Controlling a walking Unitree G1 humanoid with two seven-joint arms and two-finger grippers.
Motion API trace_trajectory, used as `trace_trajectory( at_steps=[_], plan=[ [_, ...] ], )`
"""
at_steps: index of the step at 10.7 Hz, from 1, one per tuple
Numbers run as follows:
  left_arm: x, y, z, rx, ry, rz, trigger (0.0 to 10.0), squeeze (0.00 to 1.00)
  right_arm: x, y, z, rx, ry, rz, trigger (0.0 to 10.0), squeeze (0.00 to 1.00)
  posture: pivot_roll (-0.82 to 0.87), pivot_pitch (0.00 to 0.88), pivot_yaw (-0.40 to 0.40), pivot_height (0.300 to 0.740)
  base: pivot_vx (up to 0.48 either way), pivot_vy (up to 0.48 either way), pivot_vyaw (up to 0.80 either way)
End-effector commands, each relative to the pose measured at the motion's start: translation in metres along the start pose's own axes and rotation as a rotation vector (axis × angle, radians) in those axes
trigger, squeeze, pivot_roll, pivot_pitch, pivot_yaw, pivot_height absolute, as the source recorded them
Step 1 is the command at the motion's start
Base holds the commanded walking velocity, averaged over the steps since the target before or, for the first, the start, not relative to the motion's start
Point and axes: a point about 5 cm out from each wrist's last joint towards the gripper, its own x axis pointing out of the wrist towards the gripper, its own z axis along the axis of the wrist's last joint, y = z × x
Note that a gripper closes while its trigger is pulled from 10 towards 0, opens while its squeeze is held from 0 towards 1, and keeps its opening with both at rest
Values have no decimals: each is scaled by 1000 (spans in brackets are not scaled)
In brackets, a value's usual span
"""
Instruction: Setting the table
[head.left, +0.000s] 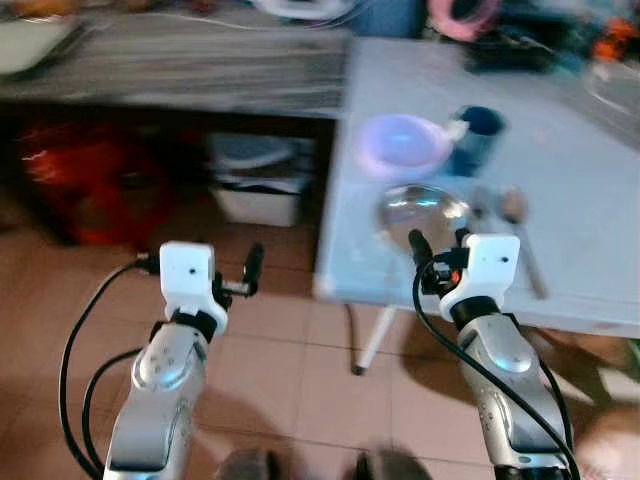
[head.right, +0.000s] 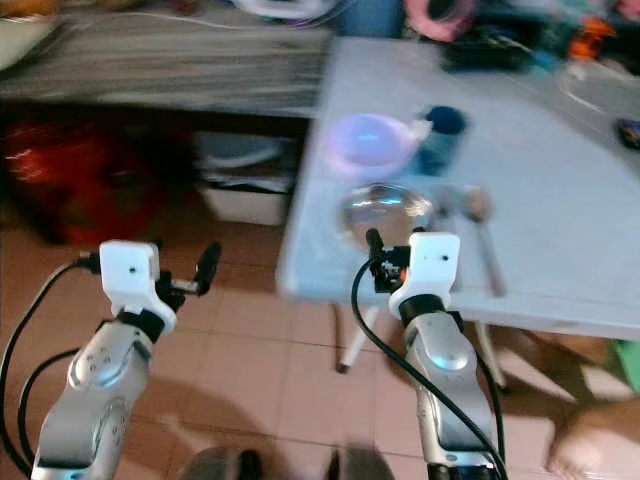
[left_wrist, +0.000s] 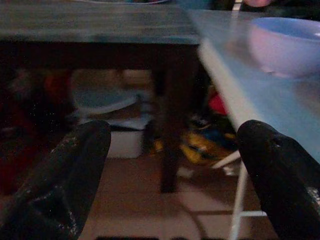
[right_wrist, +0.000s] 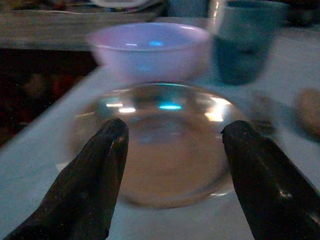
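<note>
A metal plate (head.left: 420, 210) lies near the front left corner of the white table (head.left: 590, 250). Behind it stand a pale purple bowl (head.left: 403, 143) and a blue cup (head.left: 477, 135). A fork (head.left: 480, 205) and a spoon (head.left: 515, 212) lie to the plate's right. My right gripper (head.left: 440, 243) is open, held low at the table's front edge and facing the plate (right_wrist: 170, 135), one finger (right_wrist: 95, 175) toward each side of it, nothing held. My left gripper (head.left: 240, 272) is open and hangs over the floor, left of the table, facing the bench.
A dark wooden bench (head.left: 180, 65) runs along the back left, touching the table's left side. Under it sit a red stool (head.left: 75, 170) and a white bin (head.left: 260, 185). Clutter, including a pink ring (head.left: 462, 15), crowds the table's far end. The floor (head.left: 300, 380) is tiled. The eye views are blurred.
</note>
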Motion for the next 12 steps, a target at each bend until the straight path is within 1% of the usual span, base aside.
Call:
trace_trajectory(
  at_steps=[1,3,4,6,9,12],
  plan=[
    [-1,-5,2,-8,-7,-11,10000,0,-3,-5,3,-10,-11,-23,10000,0,-3,125,16,740,0,0,0],
    [-2,-5,1,-11,-4,-10,10000,0,-6,-12,4,-16,-10,-69,10000,0,-5,135,13,740,0,0,0],
    [-3,-5,1,-12,-7,-4,10000,0,-6,-15,4,-16,-10,-92,10000,0,-7,141,13,740,0,0,-800],
    [-4,-3,3,-15,-17,18,10000,0,-5,-19,6,-26,-15,-101,10000,0,-6,145,13,740,0,0,0],
    [-7,-4,-1,-7,3,3,10000,0,3,-32,7,-22,-8,-142,10000,0,-1,157,19,740,0,0,0],
    [-8,-1,1,16,0,22,10000,0,14,-33,16,16,-29,-88,10000,0,3,162,23,740,0,0,0]
  ],
)
